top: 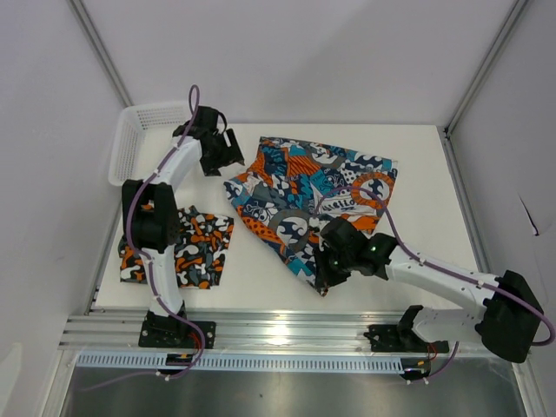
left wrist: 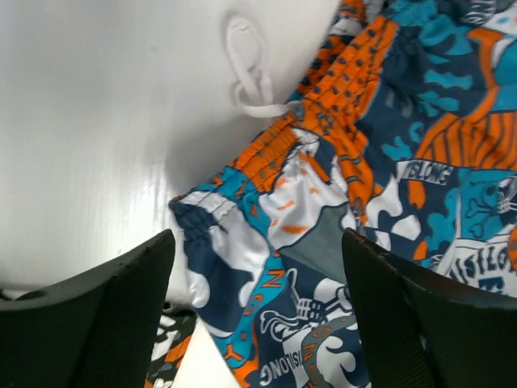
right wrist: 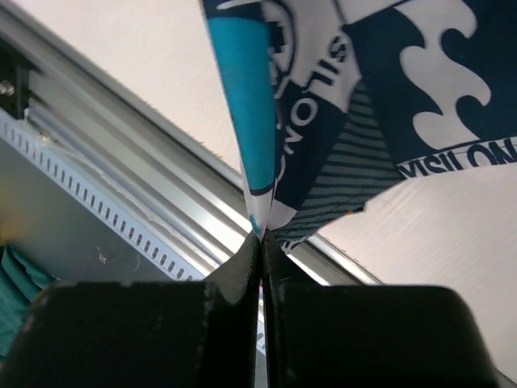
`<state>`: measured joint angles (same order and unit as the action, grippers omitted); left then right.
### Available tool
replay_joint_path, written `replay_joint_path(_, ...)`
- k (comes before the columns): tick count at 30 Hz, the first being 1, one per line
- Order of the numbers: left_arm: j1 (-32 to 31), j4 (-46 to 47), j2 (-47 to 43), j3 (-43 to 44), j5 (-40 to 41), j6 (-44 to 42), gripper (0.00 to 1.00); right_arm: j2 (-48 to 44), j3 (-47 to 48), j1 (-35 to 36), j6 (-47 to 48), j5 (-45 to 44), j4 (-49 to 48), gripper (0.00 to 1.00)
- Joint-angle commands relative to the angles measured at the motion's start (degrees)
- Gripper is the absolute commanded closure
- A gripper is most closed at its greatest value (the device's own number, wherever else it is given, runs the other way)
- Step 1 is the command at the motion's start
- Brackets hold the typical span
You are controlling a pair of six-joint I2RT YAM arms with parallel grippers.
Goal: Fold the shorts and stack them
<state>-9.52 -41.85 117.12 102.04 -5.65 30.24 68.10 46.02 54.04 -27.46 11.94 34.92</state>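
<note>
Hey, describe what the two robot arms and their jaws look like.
The left arm and right arm have white links with bulky black joint housings. A purple cable loops along each. The jaws are matte black. Small green lights glow on the right wrist.

Top view: overhead, whole table. Wrist views: close, sharing teal shorts.

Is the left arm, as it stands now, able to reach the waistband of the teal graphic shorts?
Probably yes. The left pincer hangs open right above the orange waistband of the teal graphic shorts, and nothing lies between them.
</note>
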Motion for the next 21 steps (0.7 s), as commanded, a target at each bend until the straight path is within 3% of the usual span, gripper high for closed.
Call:
replay_joint_path(1, -0.41, -2.98, 0.39, 0.36, 3.98, -1.76, 0.13, 1.34, -1.55, -3.85, 0.22, 4.50, 1.12, 1.00)
replay_joint_path(8, -0.15, 3.34, -4.18, -7.11, -0.23, -2.90, 0.09, 4.58, -2.25, -7.29, 1.71, 4.23, 1.46, 1.00)
replay_joint_path(11, 0.81, 10.01, -6.11, -12.82, -6.28, -2.73, 0.10, 7.40, -2.16, -5.71, 2.94, 5.61, 2.70, 0.93)
replay_joint_path(14, 2.31, 18.18, -8.83, -19.76, -11.65, -0.62, 0.12, 9.15, -1.37, -1.32, 3.03, 6.32, 2.88, 0.79)
replay_joint_path(18, 2.40, 17.77, -10.51, -19.69, -10.52, -0.70, 0.15, 7.41, -0.84, 0.80, 3.30, 11.41, -0.10, 0.49)
replay_joint_path(21, 2.40, 16.54, -10.51, -18.81, -10.17, -1.15, 0.19, 4.07, -1.19, -1.91, 2.33, 14.15, -2.92, 0.45)
